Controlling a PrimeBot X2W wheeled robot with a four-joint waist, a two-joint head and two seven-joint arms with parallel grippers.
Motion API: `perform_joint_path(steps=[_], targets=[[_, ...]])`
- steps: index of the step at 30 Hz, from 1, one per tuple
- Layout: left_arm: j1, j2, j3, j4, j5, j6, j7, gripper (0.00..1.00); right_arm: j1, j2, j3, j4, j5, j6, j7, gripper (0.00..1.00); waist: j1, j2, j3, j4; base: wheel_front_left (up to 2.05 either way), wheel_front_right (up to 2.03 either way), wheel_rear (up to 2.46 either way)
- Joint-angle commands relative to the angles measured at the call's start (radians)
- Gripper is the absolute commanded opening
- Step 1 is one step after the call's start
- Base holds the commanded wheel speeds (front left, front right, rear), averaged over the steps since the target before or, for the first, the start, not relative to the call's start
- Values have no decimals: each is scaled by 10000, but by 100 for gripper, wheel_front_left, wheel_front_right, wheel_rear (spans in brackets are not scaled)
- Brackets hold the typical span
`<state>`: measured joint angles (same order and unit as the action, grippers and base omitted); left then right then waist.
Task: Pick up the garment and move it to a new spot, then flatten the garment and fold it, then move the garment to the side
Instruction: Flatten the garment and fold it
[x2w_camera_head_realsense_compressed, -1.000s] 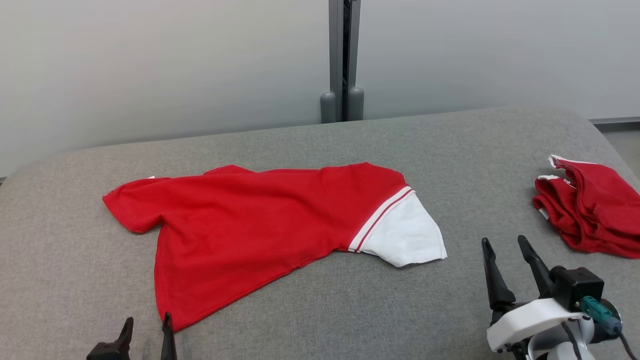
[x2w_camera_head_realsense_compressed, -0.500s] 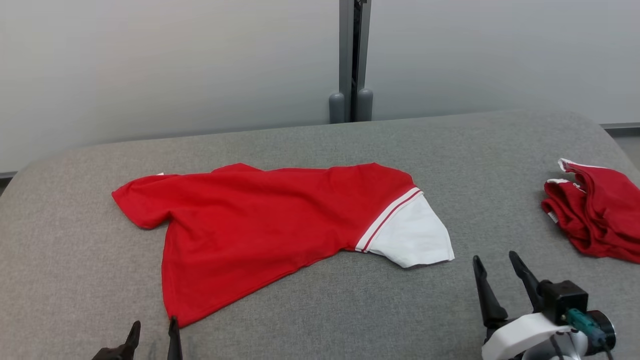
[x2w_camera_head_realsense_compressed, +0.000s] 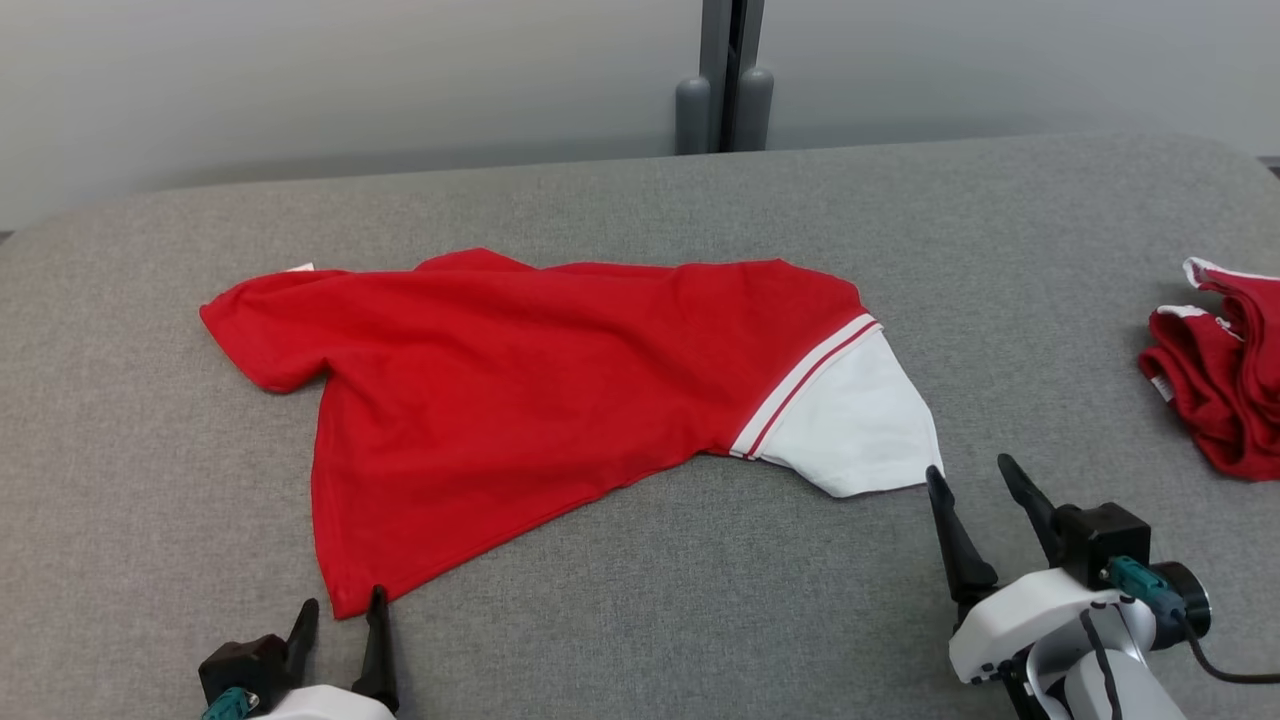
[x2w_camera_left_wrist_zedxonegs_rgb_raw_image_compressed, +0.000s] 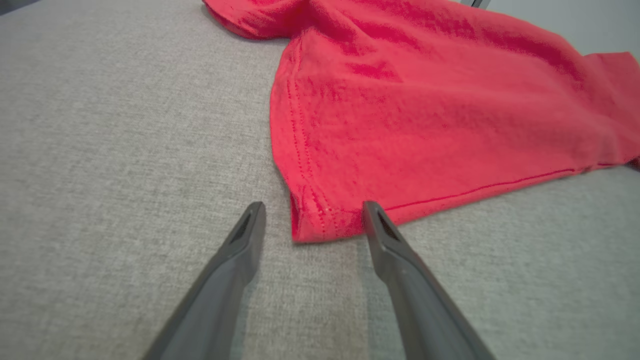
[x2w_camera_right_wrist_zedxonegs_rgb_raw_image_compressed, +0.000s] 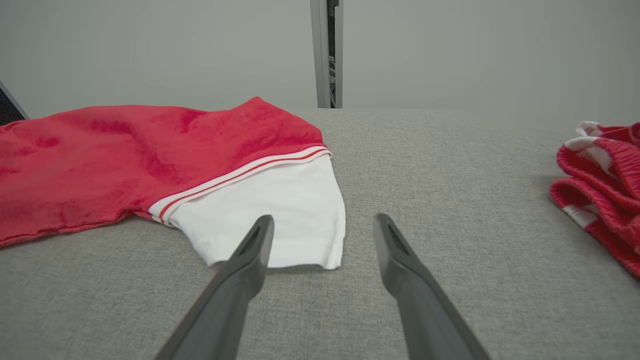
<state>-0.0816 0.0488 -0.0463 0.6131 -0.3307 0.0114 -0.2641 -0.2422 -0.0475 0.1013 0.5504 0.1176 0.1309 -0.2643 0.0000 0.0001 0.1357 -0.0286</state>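
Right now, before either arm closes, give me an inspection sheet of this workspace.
Surface: grey fabric-covered table, rounded corners.
Job's things: red shirt with a white sleeve, spread out, wrinkled, not folded.
Clutter: second red garment, bunched at the table's right edge.
Grippers: left gripper open, the shirt's hem corner between its fingers; right gripper open at the sleeve's edge; neither holds anything.
Cables: black cable at the right wrist.
Surroundings: pale wall, grey post behind the table.
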Motion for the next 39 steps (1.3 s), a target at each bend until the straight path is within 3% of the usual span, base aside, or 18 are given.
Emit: perform_joint_path(steps=[1, 2, 3, 4, 15, 16, 17, 18, 19, 24, 32, 39], targets=[[-194, 41, -33, 28, -10, 52, -3, 75, -126, -69, -71, 42, 2, -4, 1, 100, 0, -1, 143, 30, 0, 0, 0], [-254, 43, -64, 101, -49, 54, -1, 48, -218, -69, -122, 74, 19, -4, 1, 100, 0, -1, 213, 44, 0, 0, 0], [-310, 40, -98, 165, -99, 20, 1, 33, -325, -67, -151, 121, 38, -4, 1, 100, 0, -1, 281, 58, 0, 0, 0], [-387, 38, -130, 182, -100, -4, 2, 0, -432, -67, -204, 170, 52, -4, 1, 100, 0, -1, 365, 78, 0, 0, 0], [-819, 46, -232, 170, 334, -210, 39, 0, -1460, -64, -638, 1675, 26, -4, 0, 100, 0, -1, 1122, 460, 0, 0, 0], [-855, 46, -241, 160, 343, -224, 41, 0, -1531, -64, -551, 1848, 102, -4, 3, 93, 0, -1, 1168, 489, 0, 0, 0], [-886, 49, -256, 136, 373, -224, 50, 0, -1592, -64, -488, 2067, 362, -4, 1, 47, 0, -1, 1207, 514, 0, 0, 0], [-909, 49, -268, 117, 372, -222, 50, 0, -1683, -75, -412, 2225, 496, -4, 3, 19, 0, -1, 1243, 536, 0, 0, 0], [-945, 49, -282, 71, 409, -232, 48, 0, -1758, -64, -316, 2367, 583, -4, 15, 0, 0, -1, 1272, 550, 0, 0, 0], [-1225, 44, -38, -483, 533, -362, -4, 0, -2083, -69, -132, 2299, 1106, -4, 10, 0, 0, -1, 1249, 521, 0, 0, 0], [-1541, 105, 857, -2065, 1052, -576, -2, 0, -2259, -180, -394, 284, 2333, -4, 1, 0, 0, -1, 427, 264, 0, 0, 0], [-2621, 899, 1343, -3387, 1819, -798, -2, 0, -3017, -930, -473, -1817, 3650, -4, 0, 0, 0, -1, -557, 6, 0, 0, 0]])
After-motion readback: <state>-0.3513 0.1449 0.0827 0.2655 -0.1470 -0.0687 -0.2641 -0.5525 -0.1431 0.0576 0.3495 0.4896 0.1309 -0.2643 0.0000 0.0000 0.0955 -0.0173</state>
